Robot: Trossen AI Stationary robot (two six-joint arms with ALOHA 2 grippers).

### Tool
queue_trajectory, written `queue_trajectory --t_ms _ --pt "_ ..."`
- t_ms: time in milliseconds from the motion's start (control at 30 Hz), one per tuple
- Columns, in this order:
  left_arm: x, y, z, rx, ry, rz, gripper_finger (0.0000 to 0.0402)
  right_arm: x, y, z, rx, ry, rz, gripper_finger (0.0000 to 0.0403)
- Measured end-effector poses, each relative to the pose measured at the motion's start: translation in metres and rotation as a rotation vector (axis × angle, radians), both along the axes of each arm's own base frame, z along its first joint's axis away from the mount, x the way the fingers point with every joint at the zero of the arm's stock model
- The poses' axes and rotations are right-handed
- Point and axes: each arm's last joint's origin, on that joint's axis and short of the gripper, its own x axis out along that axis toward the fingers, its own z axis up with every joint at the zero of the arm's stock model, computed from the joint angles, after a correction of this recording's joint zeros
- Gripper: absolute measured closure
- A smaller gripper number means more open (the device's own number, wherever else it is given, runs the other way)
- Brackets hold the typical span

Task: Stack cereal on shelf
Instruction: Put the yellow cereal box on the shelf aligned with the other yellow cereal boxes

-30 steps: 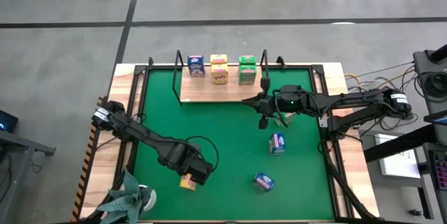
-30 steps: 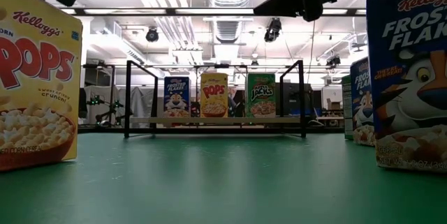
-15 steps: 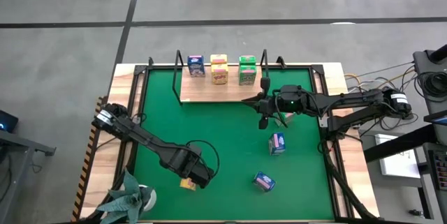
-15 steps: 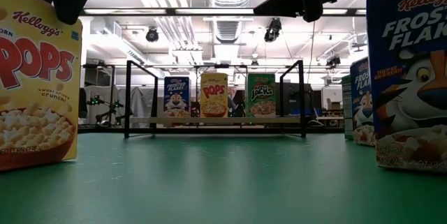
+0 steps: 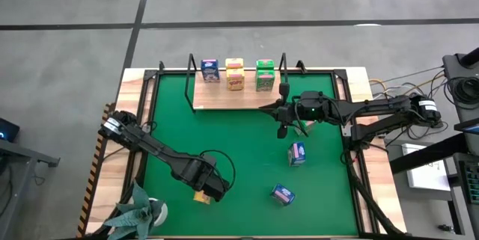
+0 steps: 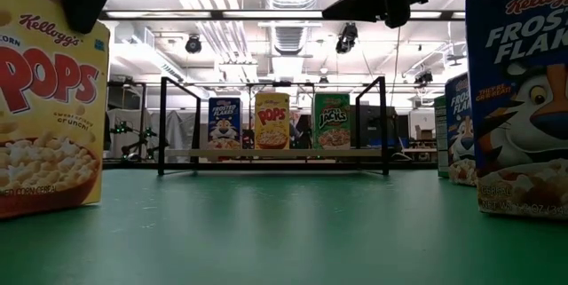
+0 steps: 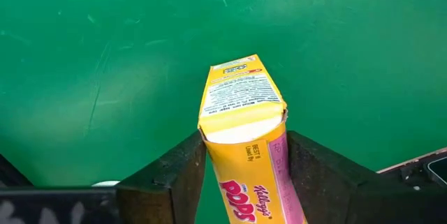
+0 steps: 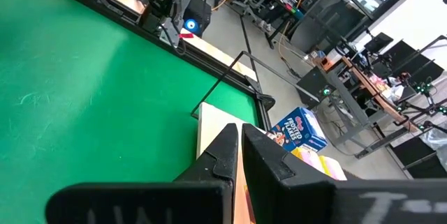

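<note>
Yellow cardboard fills the lower middle of the left wrist view: a Corn Pops box (image 7: pixel 242 133) stands between the two dark fingers (image 7: pixel 171 182) of the left gripper (image 5: pixel 206 190), and both fingers seem to touch its narrow sides, so I judge the jaws to be closing on this box or just gripping it. In the high view this gripper is low over the green mat (image 5: pixel 239 143), at about 7 o'clock from the mat's centre, with the box directly under it. The arm comes from above, probably because the box stands upright and its narrow sides are the easiest faces to pinch. In the low view the same box looks slightly tilted, which suggests that the fingers already press on it. The shelf (image 5: pixel 236 96) lies at 12 o'clock on the mat, and a blue box (image 5: pixel 209 69), two yellow boxes (image 5: pixel 235 74) and two green boxes (image 5: pixel 264 75) stand on it, the yellow and green ones one behind the other, faces to the front, leaving room for more. Two loose blue boxes wait on the mat, one (image 5: pixel 297 153) at about 4 o'clock and another (image 5: pixel 282 194) at 5 o'clock. The right gripper (image 5: pixel 282 111), with fingers shut and nothing between them, hangs just in front of the shelf's right end, at about 1 o'clock, perhaps waiting its turn.
</note>
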Motion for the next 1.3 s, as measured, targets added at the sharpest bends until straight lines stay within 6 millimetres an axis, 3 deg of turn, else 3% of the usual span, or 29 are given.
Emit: queue_trajectory --t_ms 367,1067,1300 --pt "-0.001 0.006 0.008 -0.011 -0.026 -0.072 0.0231 0.000 0.000 0.000 0.000 0.000 -0.001 0.0390" --pt "0.016 0.048 0.012 0.012 -0.068 -0.397 0.0231 0.000 0.000 -0.002 0.013 0.017 -0.006 0.0390" --pt "0.016 0.062 0.031 0.053 -0.080 -0.520 0.0231 -0.001 -0.001 -0.003 0.010 0.031 -0.026 0.0390"
